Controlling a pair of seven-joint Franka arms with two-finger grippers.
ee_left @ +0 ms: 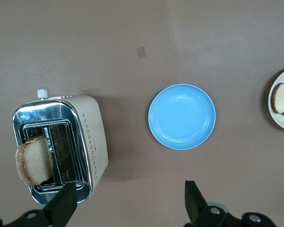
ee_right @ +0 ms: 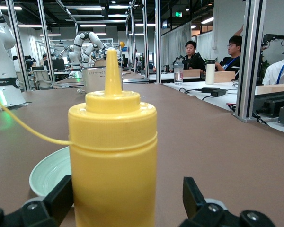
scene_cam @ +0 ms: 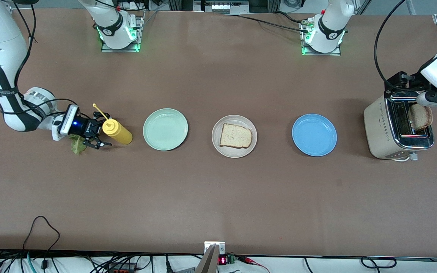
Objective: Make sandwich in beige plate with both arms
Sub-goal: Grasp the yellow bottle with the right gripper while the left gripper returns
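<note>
Left gripper (ee_left: 128, 205) fingers spread over toaster (scene_cam: 396, 129), right gripper (scene_cam: 99, 133) fingers apart around mustard bottle (scene_cam: 117, 131), bread slice (scene_cam: 235, 135) on beige plate (scene_cam: 218, 142)

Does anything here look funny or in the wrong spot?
Yes. The lettuce leaf lies on the bare table under the right gripper, not on a plate. The second bread slice sticks up crooked from the toaster, below the open left gripper.

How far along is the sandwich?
Done: one bread slice lies on the beige plate. In hand: the right gripper sits open around the mustard bottle, with the lettuce beside it on the table; the left gripper hangs open over the toaster, where the second slice stands. Left: lettuce and second slice onto the plate.
</note>
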